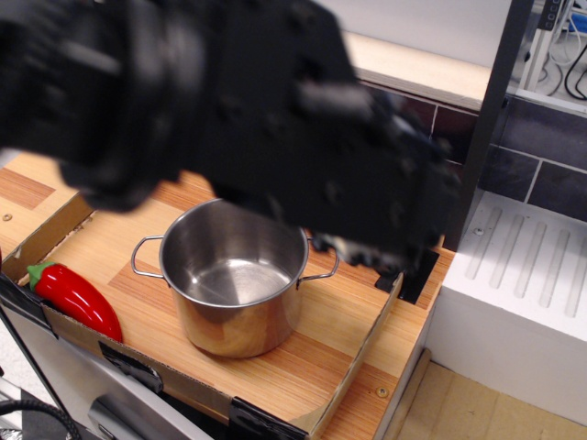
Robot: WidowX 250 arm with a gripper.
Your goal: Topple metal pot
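The metal pot [237, 307] stands upright in the middle of the shallow cardboard tray [359, 356], open and empty, with a thin wire loop handle on each side. My arm is a large, motion-blurred black mass across the upper part of the view, above and behind the pot. The gripper [385, 240] end lies just right of the pot's right handle [323, 267], close to it. The blur hides how the jaws stand and whether they touch the pot.
A red toy pepper [75, 298] lies in the tray's front left corner. The strawberry is hidden behind the arm. A black post [488, 119] and a white ribbed drainboard [523, 275] stand to the right. A dark tiled wall [543, 137] runs behind.
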